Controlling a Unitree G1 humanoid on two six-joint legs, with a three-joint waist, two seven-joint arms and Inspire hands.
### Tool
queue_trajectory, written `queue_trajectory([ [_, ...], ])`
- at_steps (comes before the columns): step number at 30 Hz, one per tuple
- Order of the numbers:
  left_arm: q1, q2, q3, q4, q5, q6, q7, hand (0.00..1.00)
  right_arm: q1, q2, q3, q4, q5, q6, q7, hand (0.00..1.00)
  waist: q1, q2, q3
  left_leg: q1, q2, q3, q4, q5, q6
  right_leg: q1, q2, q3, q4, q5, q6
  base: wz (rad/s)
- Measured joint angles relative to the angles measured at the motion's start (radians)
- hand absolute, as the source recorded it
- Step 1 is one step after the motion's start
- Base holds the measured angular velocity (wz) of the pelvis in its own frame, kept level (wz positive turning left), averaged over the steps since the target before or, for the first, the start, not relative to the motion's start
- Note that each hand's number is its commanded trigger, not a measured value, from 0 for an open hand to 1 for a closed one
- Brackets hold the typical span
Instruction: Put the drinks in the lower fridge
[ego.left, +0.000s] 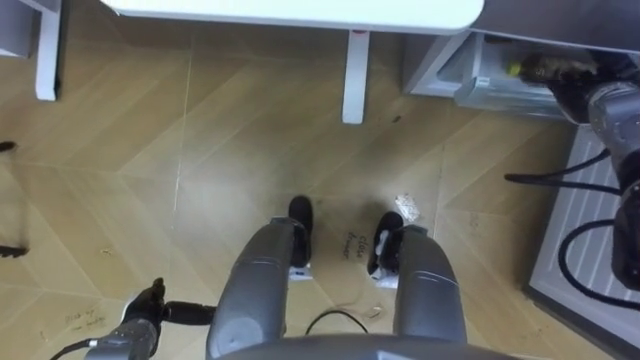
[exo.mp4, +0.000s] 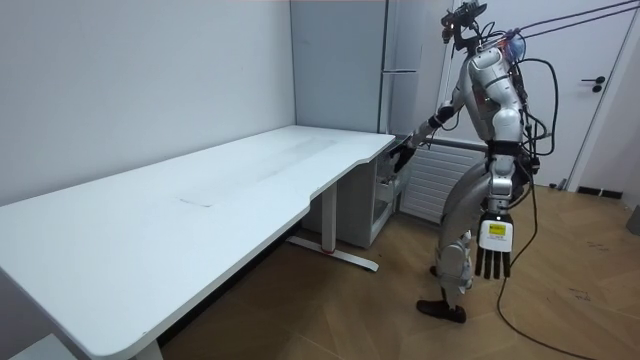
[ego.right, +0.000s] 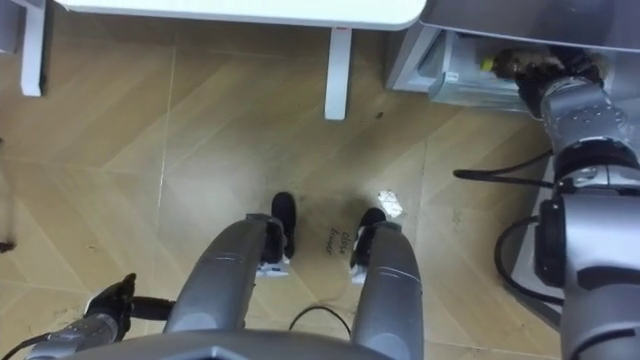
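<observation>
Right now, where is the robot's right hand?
Upper right in the eye views: the right robot hand reaches to the lower fridge, beside the white table.

surface (exo.mp4: 200, 190): 1, white, left of frame | fridge (exo.mp4: 400, 110): 1, tall, grey, upper centre | radiator (exo.mp4: 430, 182): 1, white, slatted | door (exo.mp4: 600, 100): 1, far right | hands: 2, left hand (exo.mp4: 494, 250), right hand (exo.mp4: 402, 156) | paper scrap (ego.left: 405, 207): 1, on floor
</observation>
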Motion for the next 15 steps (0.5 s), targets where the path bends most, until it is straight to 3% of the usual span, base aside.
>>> queue_trajectory([
  [5, 0.000, 0.006, -0.005, -0.001, 0.001, 0.003, -0.001, 0.00, 0.000, -0.005, 0.016, 0.045, -0.023, 0.030, 0.022, 0.00, -0.001, -0.012, 0.0037, 0.022, 0.002, -0.002, -0.001, -0.001, 0.001, 0.027, 0.002, -0.006, -0.005, -0.004, 0.002, 0.02],
  [15, 0.000, 0.006, -0.002, -0.005, 0.000, -0.002, -0.001, 0.00, 0.039, -0.005, 0.016, 0.102, -0.038, 0.033, 0.060, 0.00, 0.013, -0.008, 0.0016, 0.093, 0.020, -0.001, -0.033, -0.004, 0.006, 0.123, 0.028, -0.025, -0.075, 0.016, 0.009, -0.01],
])
